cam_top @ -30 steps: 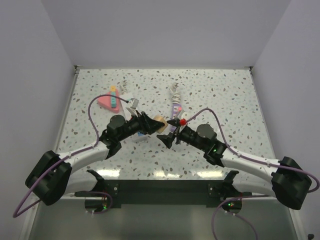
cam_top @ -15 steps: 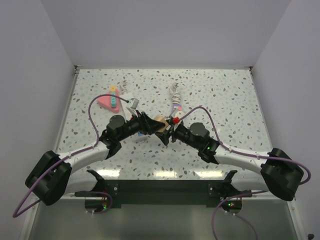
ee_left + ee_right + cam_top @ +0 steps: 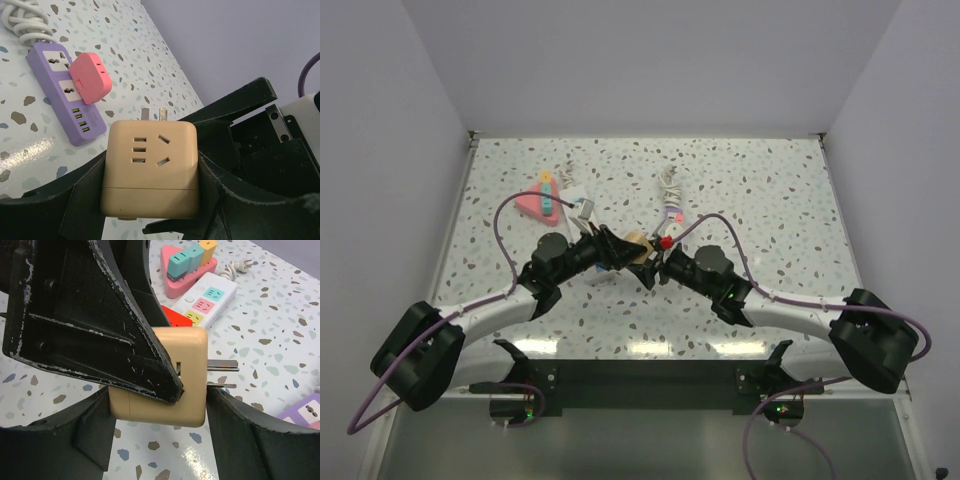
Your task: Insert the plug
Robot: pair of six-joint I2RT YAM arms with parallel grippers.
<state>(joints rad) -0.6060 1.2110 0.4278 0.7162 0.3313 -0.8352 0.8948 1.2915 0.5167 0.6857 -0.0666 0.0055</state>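
The plug (image 3: pixel 638 243) is a tan cube with metal prongs, held off the table at the centre. My left gripper (image 3: pixel 623 250) is shut on the plug (image 3: pixel 150 170), its black fingers (image 3: pixel 80 195) pressed on both side faces. My right gripper (image 3: pixel 650 260) has come in from the right. The right wrist view shows its jaws standing on either side of the plug (image 3: pixel 190 390), very near its faces, with the prongs (image 3: pixel 222 365) jutting past the right finger (image 3: pixel 250 440). Beyond, the purple power strip (image 3: pixel 65 100) lies flat with a pink adapter (image 3: pixel 90 77) plugged in.
A pink triangular holder (image 3: pixel 538 200) with coloured blocks and a white power strip (image 3: pixel 210 302) lie at the back left. The purple strip's coiled white cable (image 3: pixel 668 180) is behind it. Walls close off the back and both sides of the table.
The right arm has moved left up to the plug, and its jaws have narrowed around it. The left gripper has kept its hold and barely shifted.
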